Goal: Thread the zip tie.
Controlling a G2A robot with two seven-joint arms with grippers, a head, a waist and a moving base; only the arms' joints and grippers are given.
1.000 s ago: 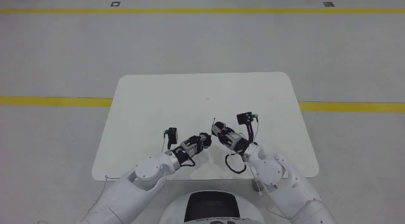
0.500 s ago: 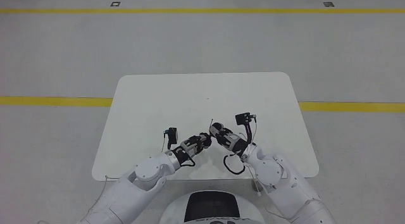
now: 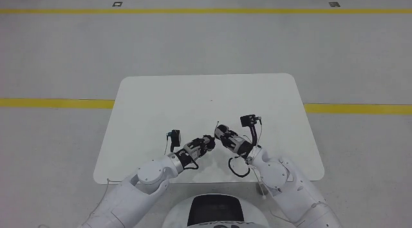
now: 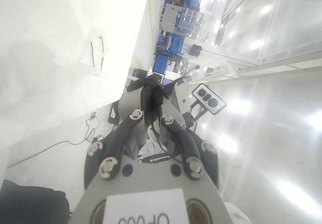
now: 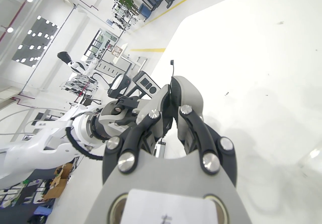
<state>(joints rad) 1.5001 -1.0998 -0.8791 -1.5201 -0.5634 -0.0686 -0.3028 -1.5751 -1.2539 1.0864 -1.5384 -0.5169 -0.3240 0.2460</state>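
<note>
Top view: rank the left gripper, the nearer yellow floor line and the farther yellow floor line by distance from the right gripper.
From the right gripper:
1. left gripper, close beside it
2. nearer yellow floor line, flanking the table
3. farther yellow floor line, beyond the table

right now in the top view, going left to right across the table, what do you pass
bare table → left hand → right hand → bare table again; the zip tie is left out because it overlaps the hands
</note>
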